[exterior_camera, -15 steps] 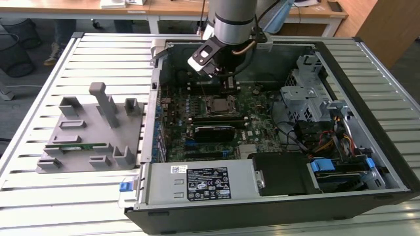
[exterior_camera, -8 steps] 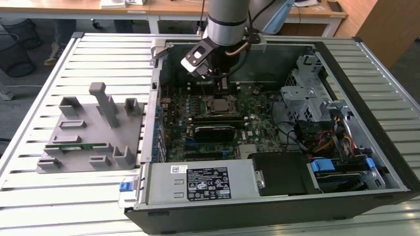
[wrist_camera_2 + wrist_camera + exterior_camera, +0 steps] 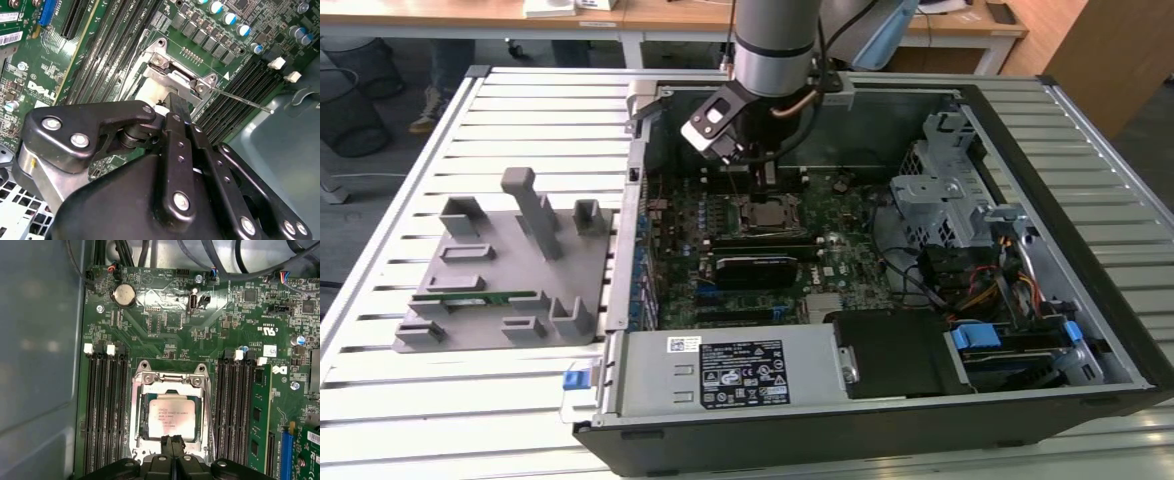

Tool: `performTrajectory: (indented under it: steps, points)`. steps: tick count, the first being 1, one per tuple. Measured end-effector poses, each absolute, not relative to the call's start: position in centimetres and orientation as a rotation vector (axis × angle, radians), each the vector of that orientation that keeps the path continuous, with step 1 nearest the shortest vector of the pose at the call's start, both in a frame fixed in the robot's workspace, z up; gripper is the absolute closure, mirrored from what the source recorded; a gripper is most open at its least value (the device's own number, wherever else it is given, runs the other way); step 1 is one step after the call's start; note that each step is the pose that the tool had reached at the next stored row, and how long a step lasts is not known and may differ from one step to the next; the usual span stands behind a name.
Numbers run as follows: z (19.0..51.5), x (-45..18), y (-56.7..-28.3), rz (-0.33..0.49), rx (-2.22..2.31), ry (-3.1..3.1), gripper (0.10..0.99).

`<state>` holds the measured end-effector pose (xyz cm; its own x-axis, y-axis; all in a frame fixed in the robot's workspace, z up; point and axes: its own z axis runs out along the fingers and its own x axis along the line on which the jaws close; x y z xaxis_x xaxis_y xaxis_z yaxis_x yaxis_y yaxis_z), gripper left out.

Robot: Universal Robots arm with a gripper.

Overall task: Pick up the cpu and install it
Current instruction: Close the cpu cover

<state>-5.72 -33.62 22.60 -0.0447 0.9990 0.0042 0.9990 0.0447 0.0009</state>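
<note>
Black two-finger gripper (image 3: 172, 441) closed tight with nothing held, tips over the near edge of the small square silver-topped cpu (image 3: 172, 420) (that edge hidden), cpu flat and face up inside the steel socket frame (image 3: 167, 381), sides parallel to the black memory slots (image 3: 107, 410), green motherboard (image 3: 165, 320) beyond.

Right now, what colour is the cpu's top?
The cpu top is pale silver, best seen in the first wrist view.
</note>
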Motion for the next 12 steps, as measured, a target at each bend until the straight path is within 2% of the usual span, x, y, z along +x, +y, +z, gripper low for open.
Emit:
performTrajectory:
  steps: [12]
  points:
    - [21.73, -6.01, -33.62, -0.006, -2.170, -2.269, 0.980]
